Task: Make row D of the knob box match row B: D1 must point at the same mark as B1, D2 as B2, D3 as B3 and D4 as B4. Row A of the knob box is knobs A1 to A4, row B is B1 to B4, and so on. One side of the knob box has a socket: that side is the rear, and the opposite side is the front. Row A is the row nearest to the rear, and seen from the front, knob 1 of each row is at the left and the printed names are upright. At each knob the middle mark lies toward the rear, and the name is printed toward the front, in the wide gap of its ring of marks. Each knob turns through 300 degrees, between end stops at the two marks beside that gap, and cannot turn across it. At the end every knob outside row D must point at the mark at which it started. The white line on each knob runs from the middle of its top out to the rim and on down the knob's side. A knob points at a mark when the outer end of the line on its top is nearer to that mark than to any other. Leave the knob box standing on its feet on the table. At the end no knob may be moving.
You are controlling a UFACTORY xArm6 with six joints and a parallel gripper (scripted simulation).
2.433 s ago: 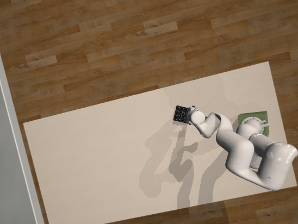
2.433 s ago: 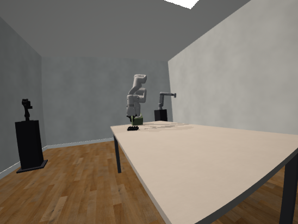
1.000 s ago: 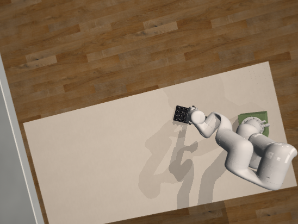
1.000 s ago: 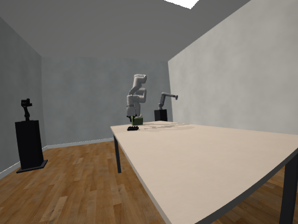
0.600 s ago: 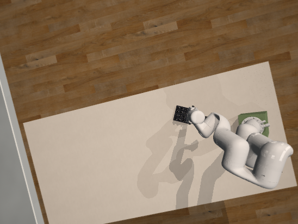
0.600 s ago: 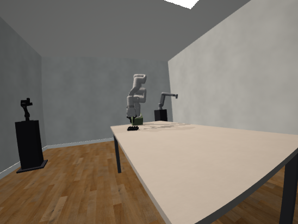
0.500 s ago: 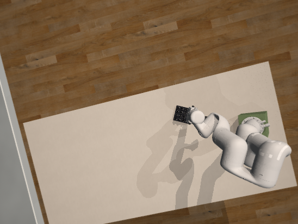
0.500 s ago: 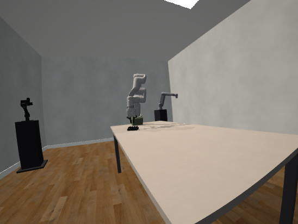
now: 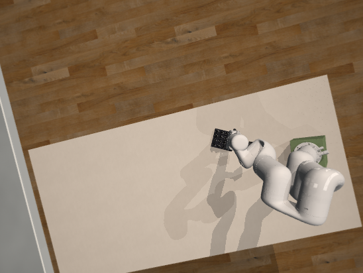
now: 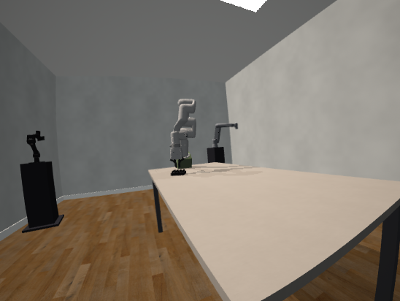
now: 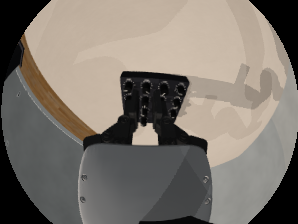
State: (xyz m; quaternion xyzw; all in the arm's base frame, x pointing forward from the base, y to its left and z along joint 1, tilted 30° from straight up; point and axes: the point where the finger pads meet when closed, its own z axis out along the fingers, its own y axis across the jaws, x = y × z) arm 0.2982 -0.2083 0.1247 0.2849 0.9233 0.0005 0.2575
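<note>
Here your hand [image 11: 147,117] sits narrow over the near edge of the knob box [image 9: 220,138] on the worktop [image 9: 116,185]; whether it grips a knob, you cannot tell.

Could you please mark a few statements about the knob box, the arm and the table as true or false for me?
1. The knob box stands on the table. True.
2. The hand is down at the knob box, at its edge nearest the arm. True.
3. The arm's base sits on a red plate. False: the plate is green.
4. The knob box lies on the wooden floor. False: it is on the table, near the edge that faces the floor in the top view.
5. The hand's fingers are spread fully wide. False: they are drawn fairly close together.
</note>
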